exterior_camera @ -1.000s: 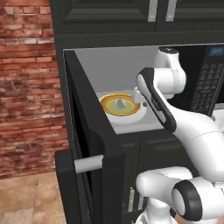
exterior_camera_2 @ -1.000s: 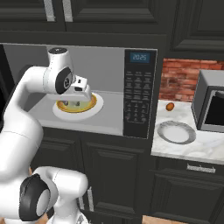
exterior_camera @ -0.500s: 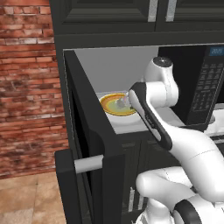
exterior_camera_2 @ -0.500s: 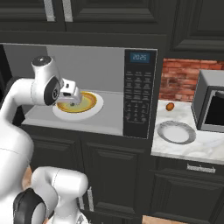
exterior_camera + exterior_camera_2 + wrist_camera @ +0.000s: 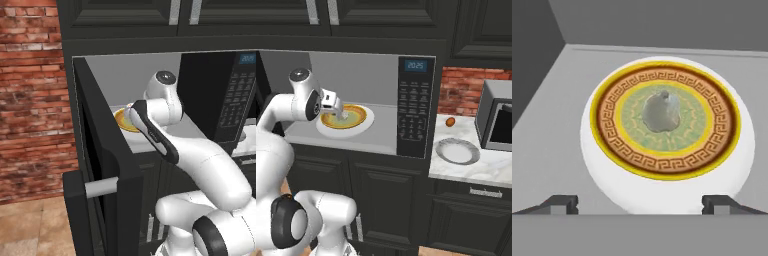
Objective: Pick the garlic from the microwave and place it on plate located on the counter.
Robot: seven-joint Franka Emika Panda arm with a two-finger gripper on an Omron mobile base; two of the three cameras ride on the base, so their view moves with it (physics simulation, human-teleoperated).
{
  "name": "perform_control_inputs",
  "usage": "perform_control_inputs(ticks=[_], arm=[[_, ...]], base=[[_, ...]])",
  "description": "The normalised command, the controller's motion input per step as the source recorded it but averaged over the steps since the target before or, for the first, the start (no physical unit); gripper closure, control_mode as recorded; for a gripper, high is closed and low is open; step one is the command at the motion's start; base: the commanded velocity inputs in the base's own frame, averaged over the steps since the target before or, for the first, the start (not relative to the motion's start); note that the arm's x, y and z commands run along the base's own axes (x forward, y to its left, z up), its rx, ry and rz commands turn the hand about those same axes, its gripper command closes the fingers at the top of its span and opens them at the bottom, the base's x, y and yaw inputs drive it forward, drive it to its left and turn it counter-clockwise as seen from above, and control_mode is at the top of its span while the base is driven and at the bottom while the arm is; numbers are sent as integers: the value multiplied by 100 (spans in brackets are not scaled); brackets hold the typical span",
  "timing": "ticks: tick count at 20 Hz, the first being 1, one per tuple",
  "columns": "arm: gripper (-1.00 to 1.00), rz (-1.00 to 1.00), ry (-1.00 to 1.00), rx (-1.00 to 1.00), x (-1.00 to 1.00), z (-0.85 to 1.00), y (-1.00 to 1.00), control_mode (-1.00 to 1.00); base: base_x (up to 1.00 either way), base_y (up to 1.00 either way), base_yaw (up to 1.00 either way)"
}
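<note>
The garlic (image 5: 661, 112) is a small whitish-grey bulb lying in the middle of an orange-rimmed patterned dish (image 5: 612, 145) on the pale floor of the open microwave (image 5: 415, 105). My gripper (image 5: 640, 204) is open, hovering short of the dish's near rim, both dark fingertips (image 5: 562, 202) clear of the garlic. In the right base view the gripper (image 5: 336, 106) hangs over the dish's left edge (image 5: 363, 119), with the garlic (image 5: 344, 116) just beyond it. The plate (image 5: 457, 151) is pale and bare, on the counter (image 5: 491, 170) right of the microwave.
The microwave's black door (image 5: 100, 150) stands swung out to the left with its grey bar handle (image 5: 101, 187). A small brown object (image 5: 450, 121) lies behind the plate. A second boxy appliance (image 5: 498, 122) stands at the counter's far right. Brick wall (image 5: 30, 100) lies left.
The hand has swung left along the front of the dish, from over its right part to its left edge. The garlic and dish have not moved.
</note>
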Motion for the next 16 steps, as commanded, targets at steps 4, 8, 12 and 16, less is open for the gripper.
perform_control_inputs(ticks=[4,8,12,16], arm=[[-100,0,0,4,74,-6,-6,-100],[-100,0,0,2,65,-36,-2,-100],[-100,0,0,0,53,-46,0,-100],[-100,0,0,4,38,-24,-15,-100]], base=[[0,0,0],[0,0,0],[0,0,0],[0,0,0]])
